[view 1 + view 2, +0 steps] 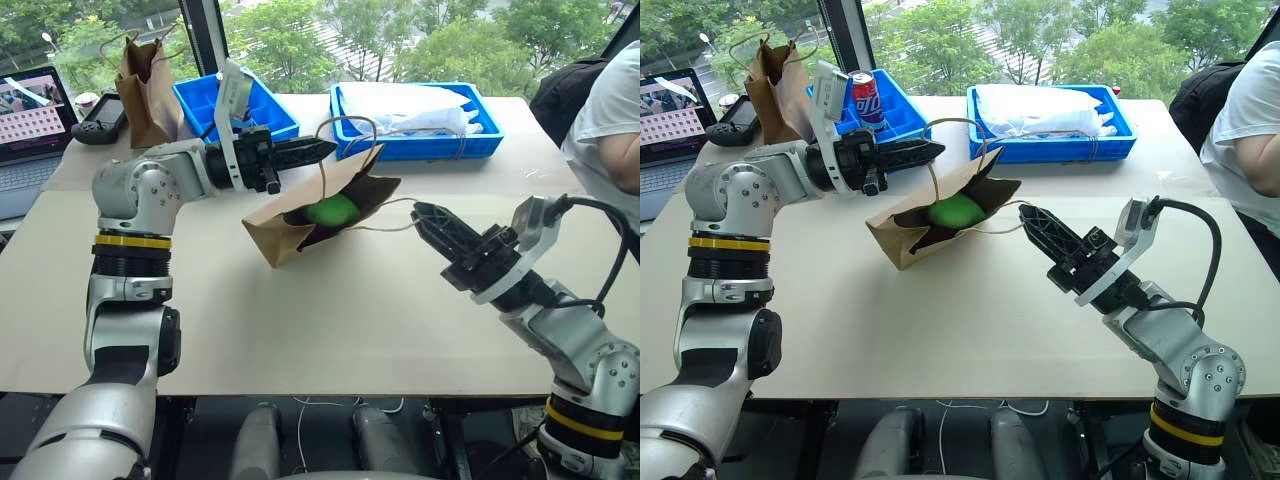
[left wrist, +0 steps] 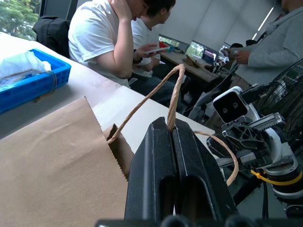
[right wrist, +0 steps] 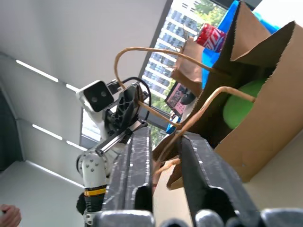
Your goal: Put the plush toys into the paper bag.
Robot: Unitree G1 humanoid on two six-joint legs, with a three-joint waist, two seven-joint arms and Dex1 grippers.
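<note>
The light-brown paper bag (image 1: 290,225) lies tilted on the table with its mouth raised toward the back right. The round light-green plush toy (image 1: 333,211) sits inside the mouth and also shows in the right wrist view (image 3: 239,106). My left gripper (image 1: 325,148) is level above the bag, shut on one cord handle (image 2: 174,94) and holding it up. My right gripper (image 1: 418,212) is at the bag's right, pointing at the mouth. The other cord handle (image 3: 199,113) runs between its fingers.
At the back stand a blue bin (image 1: 415,135) with a white plastic bag and a second blue bin (image 1: 235,100) with a soda can (image 1: 865,97). A darker brown bag (image 1: 145,90), a laptop (image 1: 30,120) and a controller (image 1: 100,120) sit back left. A person (image 1: 610,110) sits at the right edge.
</note>
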